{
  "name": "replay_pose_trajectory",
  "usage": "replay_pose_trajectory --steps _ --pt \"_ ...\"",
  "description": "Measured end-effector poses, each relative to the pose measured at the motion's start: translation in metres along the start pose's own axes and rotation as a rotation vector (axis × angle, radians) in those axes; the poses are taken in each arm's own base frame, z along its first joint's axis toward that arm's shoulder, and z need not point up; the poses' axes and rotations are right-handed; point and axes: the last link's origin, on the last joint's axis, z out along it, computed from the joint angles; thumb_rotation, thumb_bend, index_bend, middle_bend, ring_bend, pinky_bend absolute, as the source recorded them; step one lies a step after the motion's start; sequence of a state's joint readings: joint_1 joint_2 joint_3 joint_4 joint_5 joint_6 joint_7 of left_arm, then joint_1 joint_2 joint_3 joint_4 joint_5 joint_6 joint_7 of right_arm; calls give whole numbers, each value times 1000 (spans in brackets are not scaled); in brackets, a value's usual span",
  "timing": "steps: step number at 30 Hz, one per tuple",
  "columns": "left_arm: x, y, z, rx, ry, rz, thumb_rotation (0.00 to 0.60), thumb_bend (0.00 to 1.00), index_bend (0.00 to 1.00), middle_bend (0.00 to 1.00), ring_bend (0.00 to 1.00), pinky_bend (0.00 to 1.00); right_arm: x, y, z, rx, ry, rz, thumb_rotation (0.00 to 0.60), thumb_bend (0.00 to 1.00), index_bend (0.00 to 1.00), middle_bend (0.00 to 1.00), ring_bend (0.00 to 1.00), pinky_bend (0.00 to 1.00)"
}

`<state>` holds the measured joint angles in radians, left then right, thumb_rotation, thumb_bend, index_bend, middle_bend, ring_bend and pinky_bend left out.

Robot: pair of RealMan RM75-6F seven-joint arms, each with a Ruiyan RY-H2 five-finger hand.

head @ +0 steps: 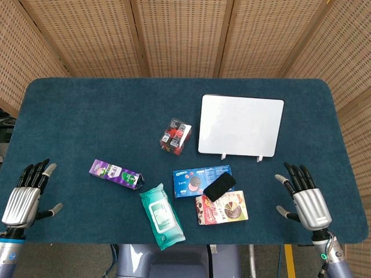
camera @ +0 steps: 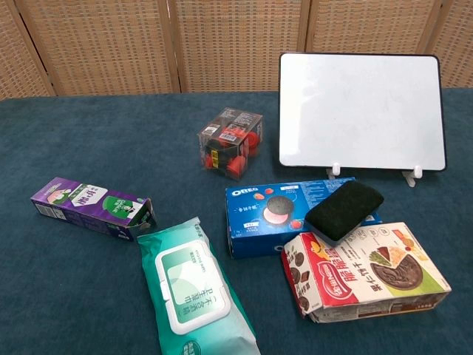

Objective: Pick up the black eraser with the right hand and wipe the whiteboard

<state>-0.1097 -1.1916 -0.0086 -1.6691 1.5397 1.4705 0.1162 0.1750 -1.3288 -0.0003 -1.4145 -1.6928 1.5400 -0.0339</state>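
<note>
The black eraser (head: 219, 186) (camera: 344, 209) lies across the blue Oreo box (head: 191, 180) (camera: 270, 215) and the edge of the red biscuit box (head: 226, 209) (camera: 369, 272). Behind them the whiteboard (head: 241, 124) (camera: 361, 111) stands tilted on two small white feet, its surface blank. My right hand (head: 305, 197) hovers open near the table's front right edge, well to the right of the eraser. At the front left my left hand (head: 25, 194) is open too, holding nothing. Neither hand shows in the chest view.
A purple carton (head: 115, 174) (camera: 92, 205) lies at the left, a green wet-wipe pack (head: 162, 216) (camera: 193, 285) in front. A clear box of red items (head: 175, 136) (camera: 231, 143) stands left of the whiteboard. Wicker screens (head: 185, 35) close the back of the blue table (head: 87, 110).
</note>
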Motion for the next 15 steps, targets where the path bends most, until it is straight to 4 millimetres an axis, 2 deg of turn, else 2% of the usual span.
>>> replay_pose_trajectory --steps 2,15 --pt "1 0 -1 -2 3 -2 600 177 0 0 0 0 0 -1 -1 5 -9 -2 600 0 0 0 0 0" --pt "-1 0 1 -3 1 1 600 177 0 0 0 0 3 0 -1 -2 0 1 600 0 0 0 0 0"
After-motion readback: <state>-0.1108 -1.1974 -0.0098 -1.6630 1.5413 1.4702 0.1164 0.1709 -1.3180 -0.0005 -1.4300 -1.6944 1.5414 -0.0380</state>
